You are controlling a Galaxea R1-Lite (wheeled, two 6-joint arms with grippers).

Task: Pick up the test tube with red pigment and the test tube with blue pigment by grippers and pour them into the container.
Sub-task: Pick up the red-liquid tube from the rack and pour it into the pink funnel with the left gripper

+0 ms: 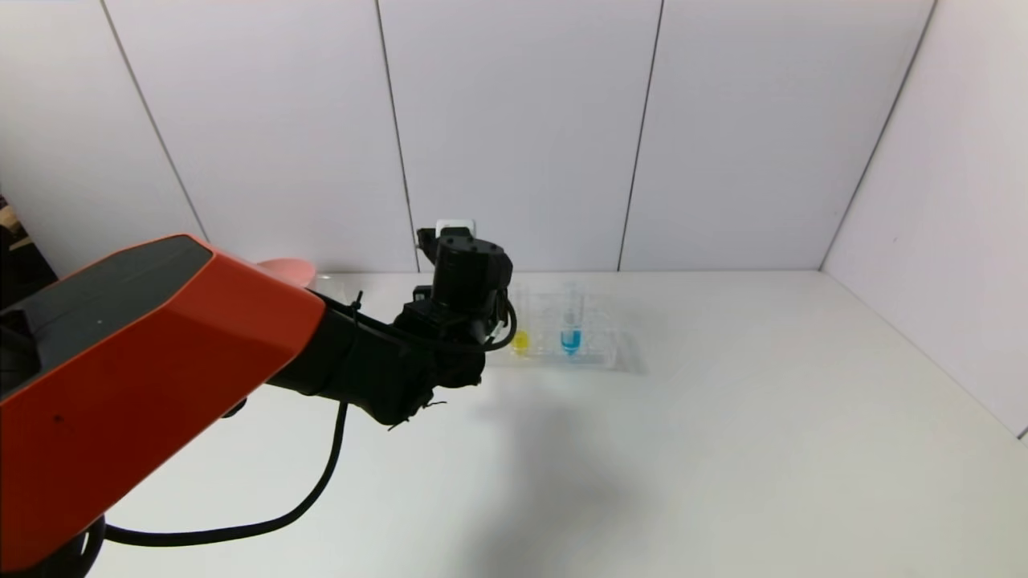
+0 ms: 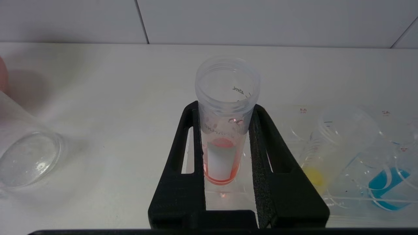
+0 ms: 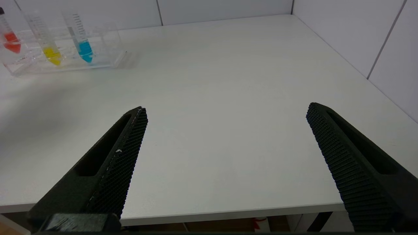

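Observation:
My left gripper [image 2: 226, 106] is shut on the test tube with red pigment [image 2: 222, 153], one black finger against each side just under its open mouth. The tube is rising out of the clear rack, orange-red liquid at its tip. In the head view the left gripper [image 1: 466, 277] hides this tube. The test tube with blue pigment [image 1: 570, 337] stands in the rack's right part, and also shows in the left wrist view [image 2: 387, 186] and the right wrist view [image 3: 84, 49]. The container [image 2: 29, 160], a clear glass beaker, stands left of the rack. My right gripper [image 3: 225, 111] is open and empty over the table's front edge.
A yellow-liquid tube [image 1: 520, 341] stands between the red and blue ones in the clear rack [image 1: 618, 357]. A pink bowl [image 1: 281, 269] sits at the back left by the wall. White wall panels close the table at the back and right.

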